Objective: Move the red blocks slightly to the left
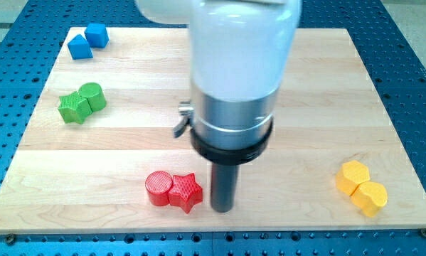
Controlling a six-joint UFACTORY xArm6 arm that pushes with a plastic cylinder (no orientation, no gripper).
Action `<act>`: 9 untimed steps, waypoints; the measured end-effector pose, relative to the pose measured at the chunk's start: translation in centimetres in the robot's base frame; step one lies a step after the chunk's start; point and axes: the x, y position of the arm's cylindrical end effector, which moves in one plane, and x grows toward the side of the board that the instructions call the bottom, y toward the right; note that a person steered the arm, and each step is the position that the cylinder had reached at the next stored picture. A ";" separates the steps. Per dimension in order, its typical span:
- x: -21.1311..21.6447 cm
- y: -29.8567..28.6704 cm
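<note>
Beside red star (186,191) — my tip (222,210)

my tip (222,209) down, rod upright

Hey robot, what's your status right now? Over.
My tip down on the board, just right of the red star. Red cylinder touching the star's left side. Nothing to their left near the view's bottom; green blocks farther up.

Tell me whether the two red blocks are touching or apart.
Touching: the red cylinder and red star sit side by side with no gap. My tip stands just right of the star.
</note>
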 end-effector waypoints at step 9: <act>-6.9 -19.9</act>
